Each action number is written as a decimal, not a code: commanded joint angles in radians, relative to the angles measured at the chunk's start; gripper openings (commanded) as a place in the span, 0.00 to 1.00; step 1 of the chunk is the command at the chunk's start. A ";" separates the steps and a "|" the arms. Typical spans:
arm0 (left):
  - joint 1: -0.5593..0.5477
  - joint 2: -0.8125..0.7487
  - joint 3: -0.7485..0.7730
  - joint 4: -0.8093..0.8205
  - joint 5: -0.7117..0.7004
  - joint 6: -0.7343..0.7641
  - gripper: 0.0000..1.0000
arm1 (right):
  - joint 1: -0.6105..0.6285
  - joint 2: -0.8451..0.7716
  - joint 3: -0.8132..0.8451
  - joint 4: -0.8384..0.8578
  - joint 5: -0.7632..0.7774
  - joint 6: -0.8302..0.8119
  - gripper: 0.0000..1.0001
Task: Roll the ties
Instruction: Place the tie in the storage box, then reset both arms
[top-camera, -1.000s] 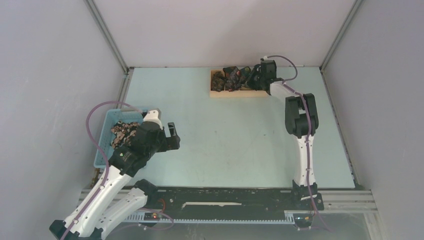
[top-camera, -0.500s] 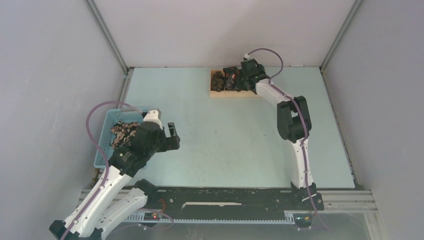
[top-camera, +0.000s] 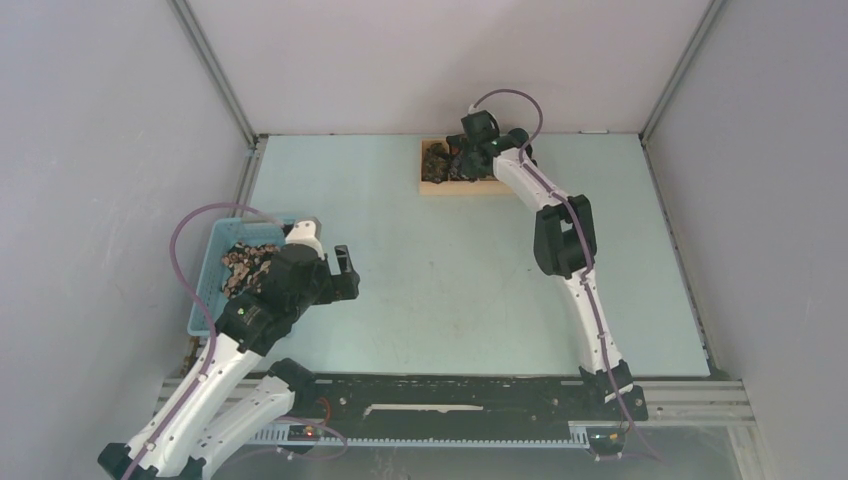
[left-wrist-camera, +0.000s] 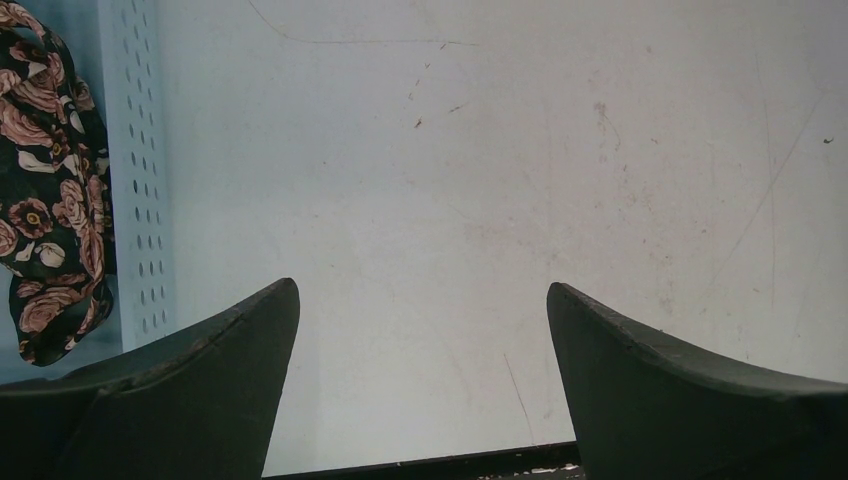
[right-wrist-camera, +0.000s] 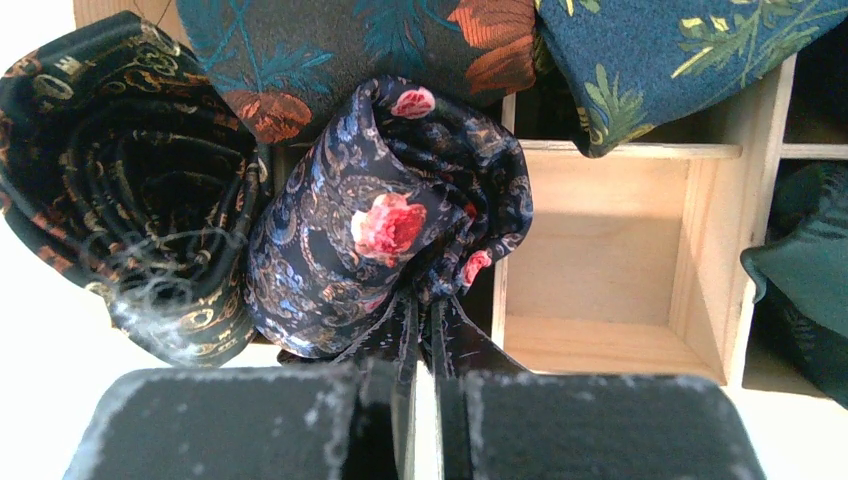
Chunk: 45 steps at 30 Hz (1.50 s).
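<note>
To my near left sits a light-blue perforated plastic basket; a tan wooden divided tray lies far across the pale green table.

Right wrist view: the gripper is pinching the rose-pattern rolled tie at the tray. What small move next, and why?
Probably open the right gripper to let go of the rose-pattern tie where it sits in the wooden tray. The right gripper is shut on its fabric, and the roll crowds against a gold-patterned tie.
</note>
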 joint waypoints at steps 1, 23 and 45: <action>-0.001 -0.007 -0.002 0.030 0.005 0.022 1.00 | 0.012 0.100 0.107 -0.177 -0.002 -0.006 0.00; 0.021 -0.020 -0.003 0.038 0.028 0.028 1.00 | -0.001 -0.049 0.102 -0.239 0.028 -0.038 0.31; 0.022 -0.048 -0.005 0.043 0.040 0.033 1.00 | 0.088 -0.709 -0.281 -0.092 -0.018 -0.118 0.57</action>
